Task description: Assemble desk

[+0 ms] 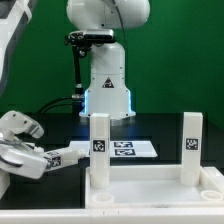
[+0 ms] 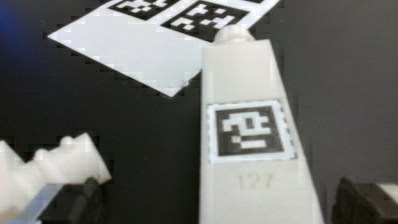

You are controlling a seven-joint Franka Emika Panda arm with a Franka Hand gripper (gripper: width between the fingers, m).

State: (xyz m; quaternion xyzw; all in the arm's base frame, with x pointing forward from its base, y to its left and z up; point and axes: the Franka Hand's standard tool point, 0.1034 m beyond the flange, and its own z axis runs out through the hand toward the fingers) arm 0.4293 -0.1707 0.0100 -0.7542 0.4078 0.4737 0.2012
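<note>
**One tabletop panel, three legs, one marker board.**
Two legs (image 1: 100, 140) (image 1: 192, 140) stand upright on the tabletop panel (image 1: 150, 190), well apart, with bare panel between them. The third leg (image 1: 68, 157) (image 2: 258, 130) runs level over the black desk (image 1: 60, 130) at the exterior view's left. Its near end sits between the jaws and its tip reaches the marker board (image 2: 151, 50) corner. The jaws don't pinch it but stand spread.

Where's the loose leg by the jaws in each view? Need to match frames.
Exterior view: leg low on the exterior view's left, lying near level, tag showing.
Wrist view: leg close up, filling the picture's middle, tag facing the camera.
Shared landmark: marker board.
</note>
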